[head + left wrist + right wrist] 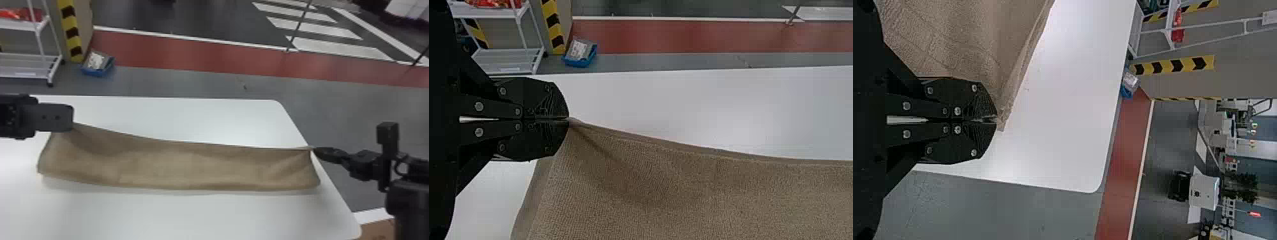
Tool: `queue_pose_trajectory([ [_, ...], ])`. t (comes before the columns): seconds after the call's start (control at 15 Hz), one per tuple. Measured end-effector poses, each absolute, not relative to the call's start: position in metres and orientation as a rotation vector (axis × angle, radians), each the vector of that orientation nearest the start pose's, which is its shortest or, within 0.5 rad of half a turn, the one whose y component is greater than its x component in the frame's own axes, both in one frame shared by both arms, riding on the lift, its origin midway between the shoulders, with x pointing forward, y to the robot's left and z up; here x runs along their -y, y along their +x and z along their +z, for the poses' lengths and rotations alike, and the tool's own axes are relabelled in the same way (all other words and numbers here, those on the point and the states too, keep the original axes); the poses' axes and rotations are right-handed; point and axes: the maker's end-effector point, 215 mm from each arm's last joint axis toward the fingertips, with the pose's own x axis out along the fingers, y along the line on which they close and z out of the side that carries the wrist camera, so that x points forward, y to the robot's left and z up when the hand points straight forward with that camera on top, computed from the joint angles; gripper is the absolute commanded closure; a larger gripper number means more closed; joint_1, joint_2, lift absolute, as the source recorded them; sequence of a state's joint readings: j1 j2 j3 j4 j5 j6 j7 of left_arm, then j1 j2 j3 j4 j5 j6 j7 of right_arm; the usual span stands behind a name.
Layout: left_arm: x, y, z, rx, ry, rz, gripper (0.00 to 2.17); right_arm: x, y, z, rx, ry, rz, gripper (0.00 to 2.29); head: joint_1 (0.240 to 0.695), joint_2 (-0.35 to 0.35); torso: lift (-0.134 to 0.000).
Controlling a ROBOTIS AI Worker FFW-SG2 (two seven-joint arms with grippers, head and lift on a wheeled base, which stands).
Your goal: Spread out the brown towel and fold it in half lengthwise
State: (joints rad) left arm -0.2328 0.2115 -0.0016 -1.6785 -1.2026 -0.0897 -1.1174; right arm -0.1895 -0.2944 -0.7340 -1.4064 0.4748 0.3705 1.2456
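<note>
The left gripper [71, 123] is at the towel's far left corner in the head view; in the left wrist view the left gripper [568, 119] is shut on that corner. On the far right corner sits the right gripper [313, 148], and in the right wrist view the right gripper [997, 120] is shut with the corner pinched between its tips. The brown towel [178, 166] stretches as a long band between the two, its far edge held up and sagging slightly near the left. Its near edge forms a long rounded bend low over the table.
The white table [191, 217] extends in front of and behind the towel, and its right edge passes beneath the right gripper. Beyond it on the floor are a blue bin [97, 65] and a white rack [28, 67] at the back left.
</note>
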Motion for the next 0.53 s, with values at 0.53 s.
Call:
queue_pose_trajectory([
  [0.53,-0.226,0.606,-0.348,-0.411,1.435,-0.732,1.37,0.537,0.499,-0.399,-0.577,-0.089,0.286,1.12,0.695,-0.3,-0.124],
])
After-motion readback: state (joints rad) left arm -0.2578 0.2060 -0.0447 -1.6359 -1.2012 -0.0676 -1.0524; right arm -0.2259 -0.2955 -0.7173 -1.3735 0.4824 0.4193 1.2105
